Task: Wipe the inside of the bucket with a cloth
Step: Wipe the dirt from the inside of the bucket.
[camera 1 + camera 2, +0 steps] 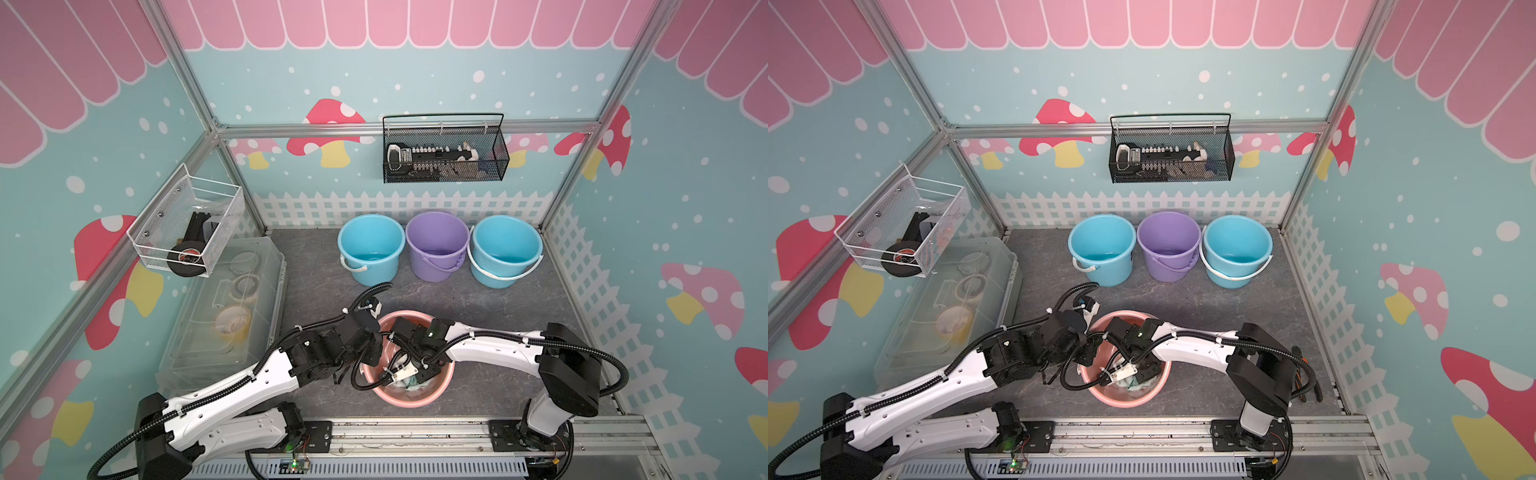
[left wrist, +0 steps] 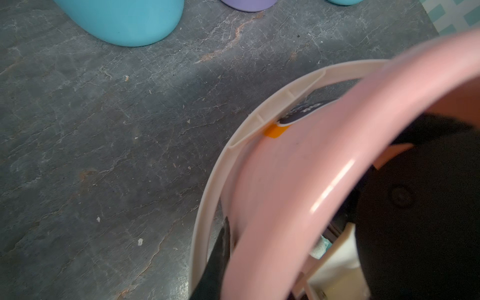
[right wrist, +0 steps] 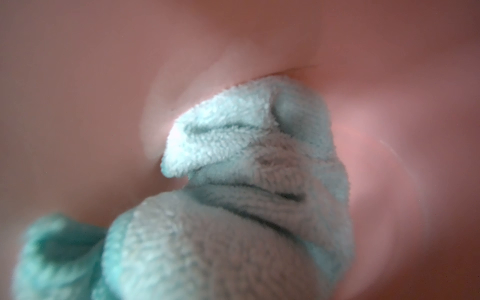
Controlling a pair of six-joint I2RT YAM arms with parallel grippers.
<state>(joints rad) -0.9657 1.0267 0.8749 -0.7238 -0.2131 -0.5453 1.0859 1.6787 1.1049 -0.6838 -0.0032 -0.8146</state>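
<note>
The pink bucket (image 1: 415,402) (image 1: 1128,402) stands at the front middle of the grey floor. My left gripper (image 1: 371,356) (image 2: 241,259) is shut on its left rim (image 2: 298,181); one black finger (image 2: 220,259) shows outside the wall, the other is hidden behind the rim. My right gripper (image 1: 415,376) reaches down inside the bucket, shut on the pale aqua cloth (image 1: 413,385) (image 1: 1138,387). In the right wrist view the bunched cloth (image 3: 246,168) presses against the pink inner wall (image 3: 78,78) and hides the fingers.
Two blue buckets (image 1: 371,249) (image 1: 506,249) and a purple one (image 1: 437,249) stand in a row at the back. A clear lidded box (image 1: 224,316) lies along the left wall. The pink bucket's white handle (image 2: 207,197) hangs down outside its wall.
</note>
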